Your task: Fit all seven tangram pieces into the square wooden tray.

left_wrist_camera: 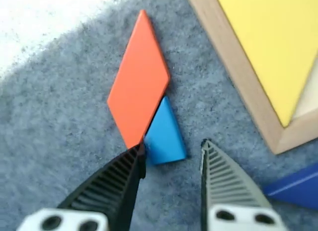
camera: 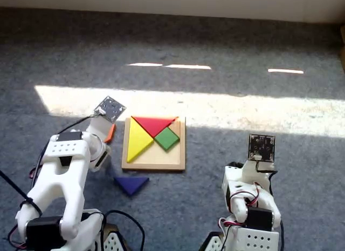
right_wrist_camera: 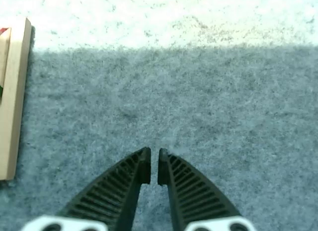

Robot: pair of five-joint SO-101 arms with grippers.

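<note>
Between left claw (left_wrist_camera: 174, 147) tips, light-blue triangle (left_wrist_camera: 163, 137)

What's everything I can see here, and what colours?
wooden tray: one, light wood, on carpet
red triangle: one, red, in tray, far side
yellow triangle: one, yellow, in tray, left side
green square: one, green, in tray, beside red triangle
dark blue triangle: one, dark blue, carpet near tray
orange parallelogram: one, orange, carpet left of tray
light blue triangle: one, light blue, touching orange parallelogram
carpet: one, grey, under everything
left gripper: one, black and grey, open, above light blue triangle
right gripper: one, black, shut, above bare carpet
</note>
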